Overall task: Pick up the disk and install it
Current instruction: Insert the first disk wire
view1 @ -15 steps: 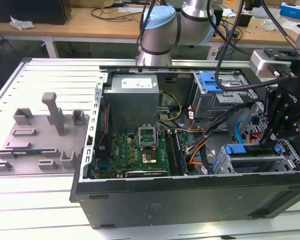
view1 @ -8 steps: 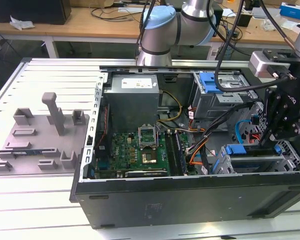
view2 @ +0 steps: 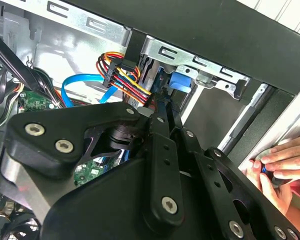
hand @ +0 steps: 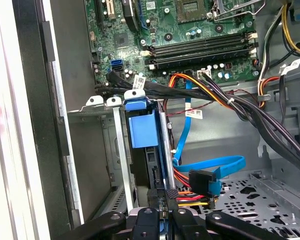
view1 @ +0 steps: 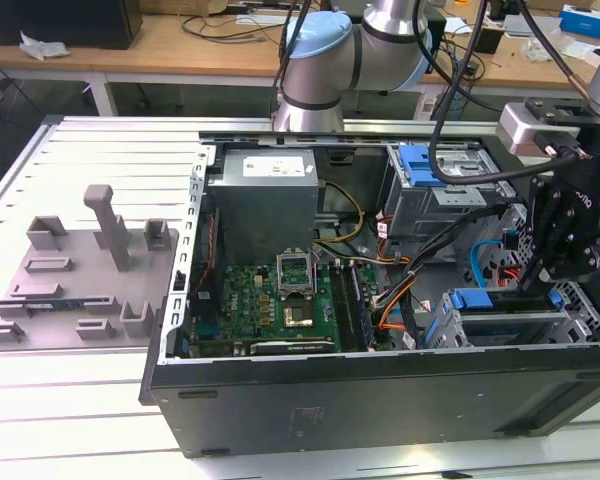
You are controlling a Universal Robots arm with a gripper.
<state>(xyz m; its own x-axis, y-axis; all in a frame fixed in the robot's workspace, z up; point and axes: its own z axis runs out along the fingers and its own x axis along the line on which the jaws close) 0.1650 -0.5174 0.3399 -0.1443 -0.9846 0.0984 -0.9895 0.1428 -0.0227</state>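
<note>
Robot arm (view1: pixel 320 70): one. Gripper (view1: pixel 530 285): one.
Computer case (view1: pixel 380 400): one, lying open.
Inside: power supply box (view1: pixel 265 200), one; motherboard (view1: pixel 265 300), one; processor socket (view1: pixel 302 318), one.
Memory slots (hand: pixel 200 50): four, side by side.
Drive cages: two. Far cage (view1: pixel 435 190) and near cage (view1: pixel 510 325), both at exterior view's right.
Disk (hand: pixel 142 125): one, in near cage.
Grey fixture plate (view1: pixel 70 290), exterior view's left: one. Tall post (view1: pixel 108 225) on it: one.
Person's hand (view2: pixel 282 160): at least one; exact count unclear.

Slatted aluminium table (view1: pixel 100 150). On it: open black computer case (view1: pixel 380 400), lying on its side. Grey fixture plate (view1: pixel 75 270) lies just beside the case, at the exterior view's left.
</note>
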